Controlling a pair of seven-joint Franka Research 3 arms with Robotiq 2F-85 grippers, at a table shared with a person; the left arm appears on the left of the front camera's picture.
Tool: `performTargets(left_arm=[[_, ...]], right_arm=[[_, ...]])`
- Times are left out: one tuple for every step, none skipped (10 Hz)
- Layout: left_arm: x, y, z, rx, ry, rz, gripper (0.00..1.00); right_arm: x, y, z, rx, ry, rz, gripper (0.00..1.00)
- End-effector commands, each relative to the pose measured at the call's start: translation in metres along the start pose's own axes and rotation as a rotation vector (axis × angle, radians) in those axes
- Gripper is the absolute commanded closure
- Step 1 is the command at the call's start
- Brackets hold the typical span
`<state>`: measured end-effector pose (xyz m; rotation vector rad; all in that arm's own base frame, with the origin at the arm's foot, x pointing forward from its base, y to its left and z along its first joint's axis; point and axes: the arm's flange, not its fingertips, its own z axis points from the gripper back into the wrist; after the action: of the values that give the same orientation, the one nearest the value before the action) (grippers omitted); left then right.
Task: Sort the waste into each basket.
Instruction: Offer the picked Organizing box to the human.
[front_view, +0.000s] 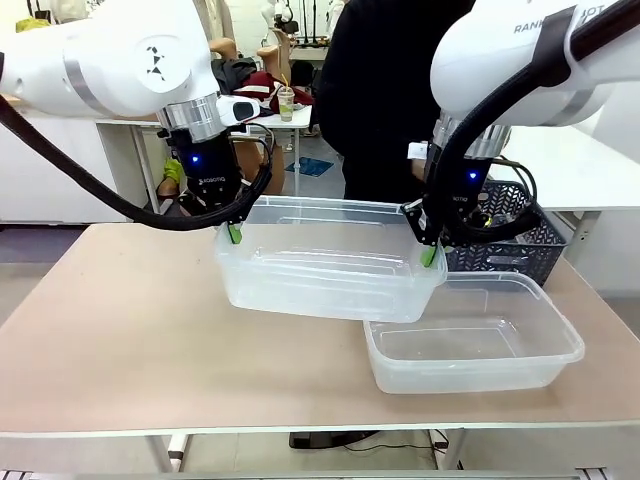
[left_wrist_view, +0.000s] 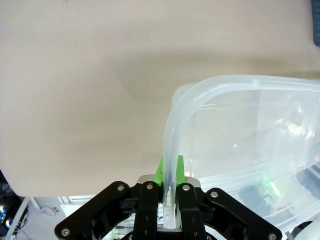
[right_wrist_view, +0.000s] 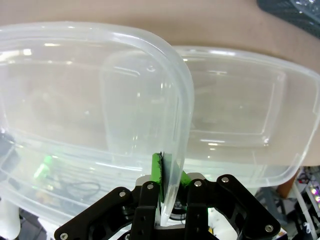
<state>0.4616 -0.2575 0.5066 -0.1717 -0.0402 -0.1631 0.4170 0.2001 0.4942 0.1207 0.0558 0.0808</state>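
I see beige table (front_view: 130, 330). Lower clear tub (front_view: 480, 352) rests on it, directly under right gripper (front_view: 429, 248); dark lattice basket (front_view: 528, 246) stands just beyond that gripper.

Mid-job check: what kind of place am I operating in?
Probably a robotics lab or workshop: a clear tub held up over a plain work table, a person standing across it, and white tables behind.

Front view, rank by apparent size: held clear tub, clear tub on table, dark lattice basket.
Held clear tub and clear tub on table: alike, can't rank.
Dark lattice basket: smallest, but farther and partly hidden.
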Motion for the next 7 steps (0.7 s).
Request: performTargets(left_arm=[[0.0019,-0.0002,0.0058,-0.004,-0.004,-0.014,0.94],[0.0019,-0.0002,0.0058,-0.004,-0.004,-0.014,0.94],[0.0019,-0.0002,0.0058,-0.004,-0.004,-0.014,0.94],[0.0019,-0.0002,0.0058,-0.004,-0.004,-0.014,0.94],[0.0019,-0.0002,0.0058,-0.004,-0.004,-0.014,0.94],[0.0019,-0.0002,0.0058,-0.004,-0.004,-0.014,0.94],[0.0019,-0.0002,0.0058,-0.004,-0.004,-0.014,0.94]], right_arm=[[-0.0016,-0.0025,0.0020,-0.001,0.006,0.002,0.95],[-0.0016,-0.0025,0.0020,-0.001,0.006,0.002,0.95],[-0.0016,-0.0025,0.0020,-0.001,0.006,0.002,0.95],[-0.0016,-0.0025,0.0020,-0.001,0.006,0.002,0.95],[-0.0016,-0.0025,0.0020,-0.001,0.006,0.002,0.95],[-0.0016,-0.0025,0.0020,-0.001,0.006,0.002,0.95],[-0.0016,-0.0025,0.0020,-0.001,0.006,0.002,0.95]])
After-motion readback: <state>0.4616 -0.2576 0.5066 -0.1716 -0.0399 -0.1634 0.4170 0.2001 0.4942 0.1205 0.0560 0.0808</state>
